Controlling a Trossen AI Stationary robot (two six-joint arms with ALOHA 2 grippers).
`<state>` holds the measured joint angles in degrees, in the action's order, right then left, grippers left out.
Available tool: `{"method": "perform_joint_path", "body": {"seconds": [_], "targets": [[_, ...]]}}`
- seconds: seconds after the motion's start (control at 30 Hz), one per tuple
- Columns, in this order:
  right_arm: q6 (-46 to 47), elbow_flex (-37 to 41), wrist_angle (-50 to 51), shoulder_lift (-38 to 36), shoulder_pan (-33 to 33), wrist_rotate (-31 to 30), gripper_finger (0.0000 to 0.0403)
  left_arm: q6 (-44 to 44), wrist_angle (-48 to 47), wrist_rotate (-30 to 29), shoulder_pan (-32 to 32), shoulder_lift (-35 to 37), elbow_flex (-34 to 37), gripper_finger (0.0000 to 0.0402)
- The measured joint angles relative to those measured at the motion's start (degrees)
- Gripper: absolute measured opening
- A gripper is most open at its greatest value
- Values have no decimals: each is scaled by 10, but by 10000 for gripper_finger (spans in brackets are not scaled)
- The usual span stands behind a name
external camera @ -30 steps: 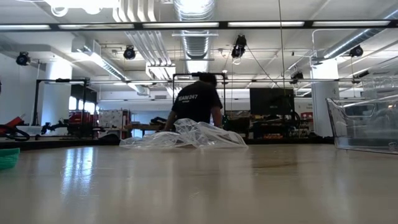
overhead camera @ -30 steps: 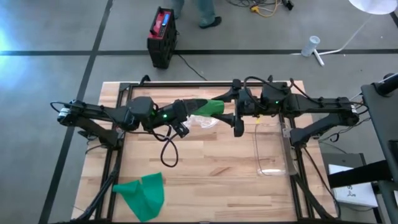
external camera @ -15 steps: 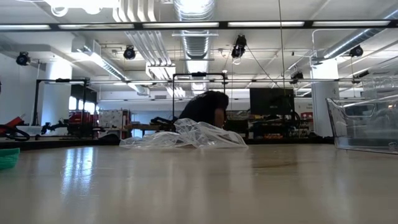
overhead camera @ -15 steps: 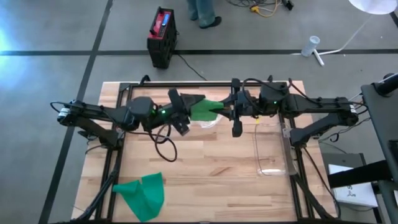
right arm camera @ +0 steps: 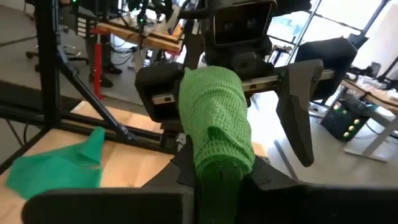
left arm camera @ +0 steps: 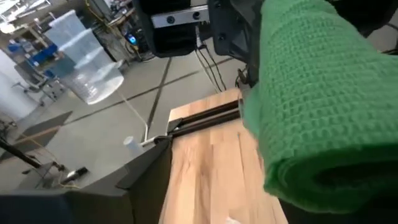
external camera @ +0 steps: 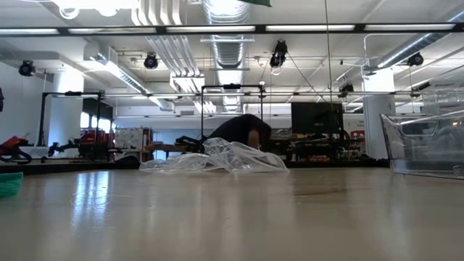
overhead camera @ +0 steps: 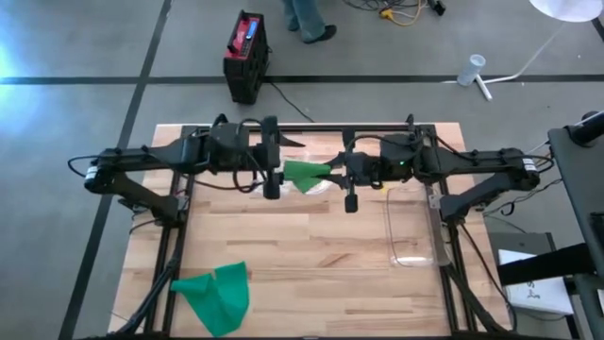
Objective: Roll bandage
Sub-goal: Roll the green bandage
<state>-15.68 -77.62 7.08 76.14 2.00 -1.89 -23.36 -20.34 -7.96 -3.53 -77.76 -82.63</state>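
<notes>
Place: I'm looking into a robotics lab or workshop — open-plan, industrial.
Floor: grey concrete floor (overhead camera: 75,38) marked with dark tape lines.
Ceiling: exposed ducts (external camera: 225,29) and long strip lights (external camera: 217,29), small cameras hung from the rails.
Bench: my wooden table (overhead camera: 311,246) sits in a black metal frame (overhead camera: 311,127).
Surroundings: other benches and monitors (external camera: 315,116) behind, a red-and-black case (overhead camera: 243,55) on the floor with cables — a person (external camera: 243,134) bent over at a far bench.
</notes>
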Motion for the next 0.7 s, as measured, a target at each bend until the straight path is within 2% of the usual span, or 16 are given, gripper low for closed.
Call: {"method": "perform_joint_path", "body": {"seconds": [0.13, 0.23, 0.47, 0.7], "targets": [[-20, 0, 1, 7, 1, -1, 42, 3, -2, 59, -7, 0, 10, 225], [-37, 0, -1, 5, 2, -3, 42, 6, -2, 101, -6, -1, 11, 184], [-51, 0, 17, -12, 2, -12, 40, 46, -1, 104, -6, 2, 11, 18], [-50, 0, 26, -18, 3, -25, 41, 43, -22, 105, -6, 41, 12, 3]]}}
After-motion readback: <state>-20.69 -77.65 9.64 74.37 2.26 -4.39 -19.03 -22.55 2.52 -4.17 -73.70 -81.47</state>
